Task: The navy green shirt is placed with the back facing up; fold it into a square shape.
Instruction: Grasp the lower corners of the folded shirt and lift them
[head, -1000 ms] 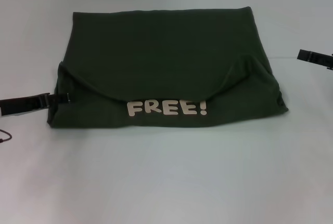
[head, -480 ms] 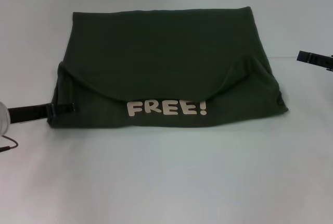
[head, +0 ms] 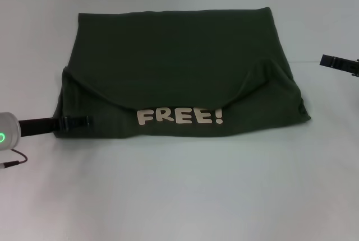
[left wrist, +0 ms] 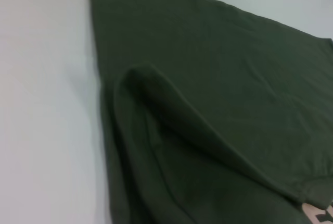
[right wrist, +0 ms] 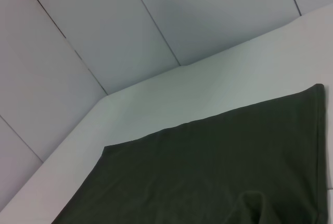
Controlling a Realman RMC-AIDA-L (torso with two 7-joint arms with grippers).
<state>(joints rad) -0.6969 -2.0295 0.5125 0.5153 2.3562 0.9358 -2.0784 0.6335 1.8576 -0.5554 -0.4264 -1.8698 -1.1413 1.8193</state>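
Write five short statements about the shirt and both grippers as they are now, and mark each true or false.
1. The navy green shirt lies partly folded on the table, with cream FREE! lettering showing near its front edge. True.
2. The left gripper is over the shirt's front left corner. True.
3. The right gripper rests on the lettering. False: it sits off to the shirt's right side, clear of the cloth.
4. The shirt hangs in the air. False: it lies on the table.
5. The lettering is on the far edge. False: it is near the front edge.
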